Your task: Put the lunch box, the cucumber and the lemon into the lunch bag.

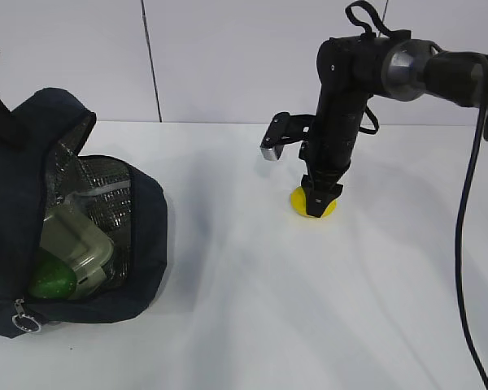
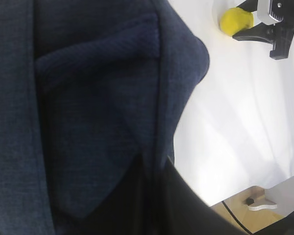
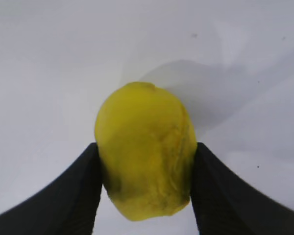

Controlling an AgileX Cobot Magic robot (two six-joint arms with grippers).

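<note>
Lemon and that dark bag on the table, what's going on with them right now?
The right pincer has its fingers against both sides of the lemon, which sits on the white table well away from the bag. The lunch bag lies open at the left, with the lunch box and cucumber already inside. The left arm's camera shows mostly the bag's dark fabric up close, so the lemon is the last item to go in.

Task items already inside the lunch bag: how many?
2: the lunch box and the cucumber below it. The lemon sits on the table between the right gripper fingers.
</note>
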